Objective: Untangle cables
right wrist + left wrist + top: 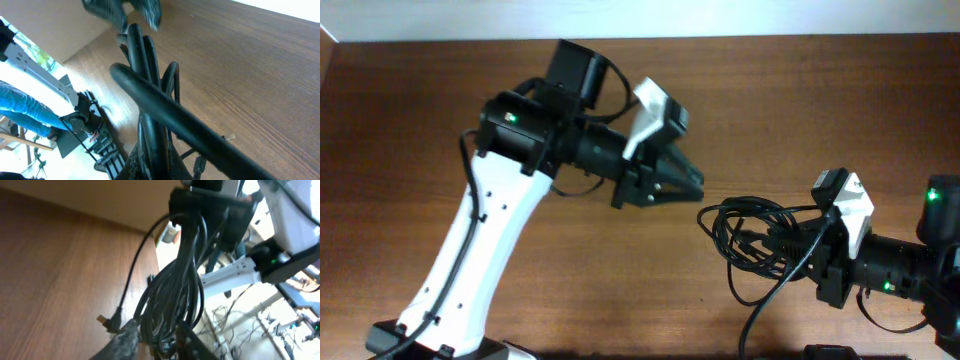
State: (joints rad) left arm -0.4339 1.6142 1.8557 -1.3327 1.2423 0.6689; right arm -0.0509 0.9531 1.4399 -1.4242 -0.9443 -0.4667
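Cables (760, 240) are one knotted clump: right gripper (820, 252) pinches it, left gripper (700, 184) hangs ajar, empty. Untangling's all left.

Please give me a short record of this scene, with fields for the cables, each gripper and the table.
cables: one tangled black bundle, hanging from the right gripper
plug: gold tip, sticking out beside the bundle
right gripper: shut on the cables
left gripper: fingers apart, close to the bundle, gripping nothing in the overhead view
table: brown wood
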